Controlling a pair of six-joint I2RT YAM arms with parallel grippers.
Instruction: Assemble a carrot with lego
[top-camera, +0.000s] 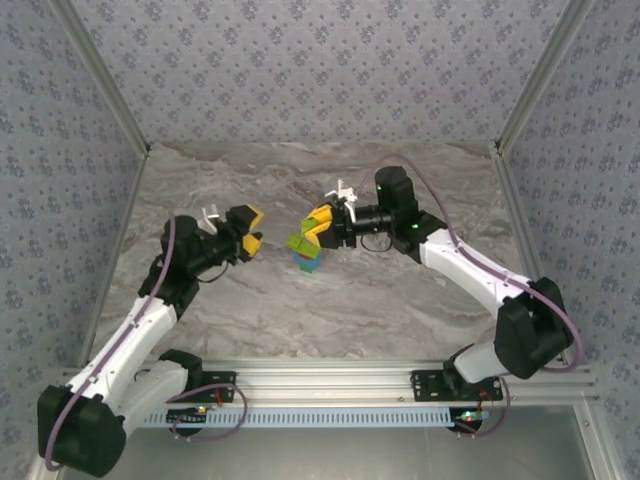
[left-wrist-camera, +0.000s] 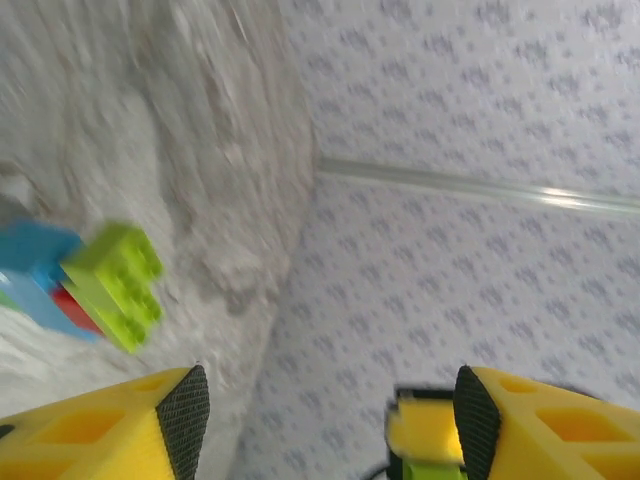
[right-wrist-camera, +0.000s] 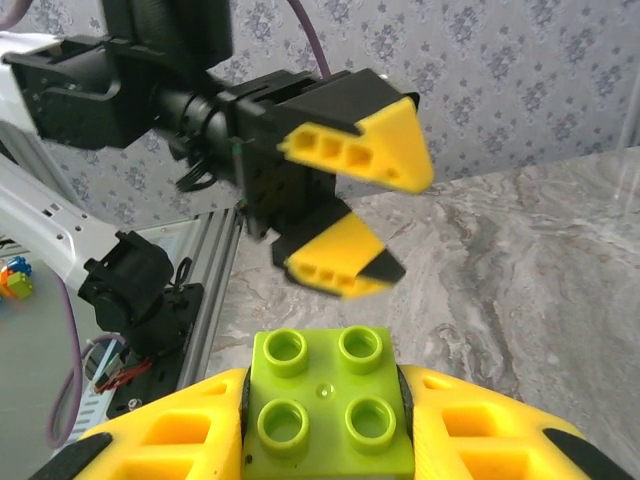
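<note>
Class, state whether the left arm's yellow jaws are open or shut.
Open: patterned wall shows between the left jaws' black pads, nothing gripped.

The top camera looks steeply down from behind the arm bases over the whole table (top-camera: 300, 310). Each wrist camera looks along its own jaws: the left at the nearby carrot (left-wrist-camera: 105, 285), the right at the left gripper (right-wrist-camera: 408, 225), both shared overhead.
</note>
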